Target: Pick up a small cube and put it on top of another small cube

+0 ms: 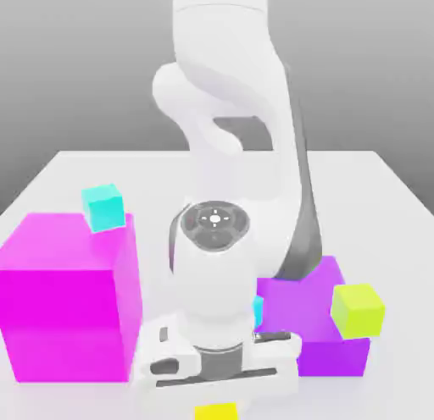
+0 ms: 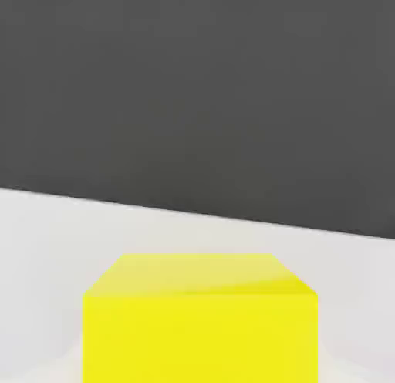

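The pincer [image 2: 200, 366] is clenched on the yellow cube [image 1: 216, 411], at the exterior view's bottom centre: flat-faced, sharp-edged, plain bright yellow, its upper face paler in the hand view. Outward, a purple block [image 1: 297, 304] sits lower right by a lime cube [image 1: 357, 312]; a magenta block [image 1: 63, 317] fills lower left, a cyan cube [image 1: 104, 208] above its right part.

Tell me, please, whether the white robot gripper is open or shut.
Shut on the yellow cube: the gripper has pale finger surfaces against both sides of the cube in the hand view.
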{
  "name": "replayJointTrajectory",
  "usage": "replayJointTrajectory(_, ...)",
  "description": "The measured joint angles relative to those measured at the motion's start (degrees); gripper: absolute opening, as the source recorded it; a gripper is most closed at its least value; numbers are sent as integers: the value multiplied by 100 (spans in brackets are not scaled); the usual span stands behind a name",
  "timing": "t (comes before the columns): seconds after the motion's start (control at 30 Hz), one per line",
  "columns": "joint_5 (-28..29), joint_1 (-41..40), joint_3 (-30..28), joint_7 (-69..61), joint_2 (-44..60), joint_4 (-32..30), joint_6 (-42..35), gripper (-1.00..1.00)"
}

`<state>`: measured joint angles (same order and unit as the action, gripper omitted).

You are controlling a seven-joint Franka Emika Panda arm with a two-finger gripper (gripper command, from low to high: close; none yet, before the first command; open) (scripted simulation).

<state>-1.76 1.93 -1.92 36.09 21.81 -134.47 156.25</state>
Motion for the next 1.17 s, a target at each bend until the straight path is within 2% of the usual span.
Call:
replayJointTrajectory(0.23, -112, -183, -350, 761, -1428, -337, -1097, -100)
replayJointTrajectory(0.37, -34, -562, -523, 1500, -2262, -545, -1716, -100)
replayJointTrajectory(0.63, 284, -1215, -636, 3116, -3940, -961, -2957, -100)
replayJointTrajectory(0.9, 555, -2158, -510, 4733, -5604, -1378, -4201, -100)
replayJointTrajectory(1.03, 599, -2294, -525, 4903, -5514, -1915, -3576, -100)
replayJointTrajectory(1.07, 605, -2307, -530, 4906, -5445, -2049, -3371, 100)
replayJointTrajectory(1.17, 604, -2307, -530, 4906, -5445, -2049, -3371, 100)
